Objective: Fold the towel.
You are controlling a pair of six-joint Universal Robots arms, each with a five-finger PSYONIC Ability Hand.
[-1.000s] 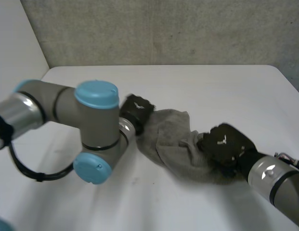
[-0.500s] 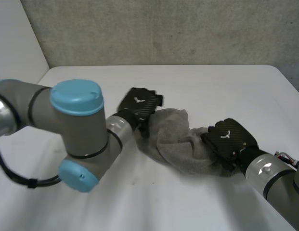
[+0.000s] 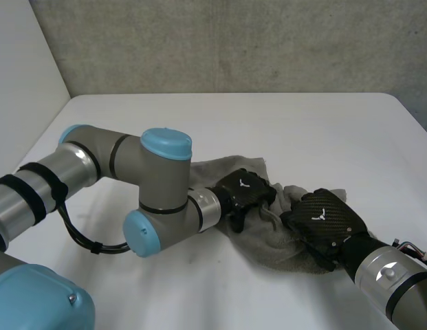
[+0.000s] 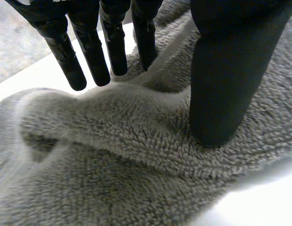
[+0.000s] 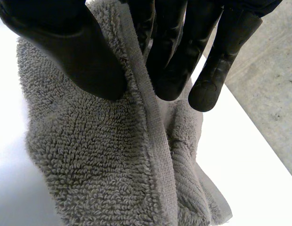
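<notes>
A grey terry towel [image 3: 266, 237] lies crumpled on the white table [image 3: 302, 130] between my two hands. My left hand [image 3: 244, 190] rests on the towel's middle, open. In the left wrist view its fingers [image 4: 113, 47] hang straight above a raised fold of the towel [image 4: 113, 179], and its thumb tip presses into the pile. My right hand [image 3: 323, 220] is at the towel's right end. In the right wrist view that hand [image 5: 174, 47] is shut on a hemmed edge of the towel [image 5: 89, 155], pinched between thumb and fingers, with the cloth hanging below it.
My left arm [image 3: 158, 192] bends across the table's left half, its elbow close to the towel. A grey wall [image 3: 234, 41] runs behind the table's far edge. Bare table surface lies beyond the towel and to its right.
My left hand has let go of the towel's left edge, opened, and moved right onto its middle. The left arm swung round. My right hand kept its grip and shifted slightly.
</notes>
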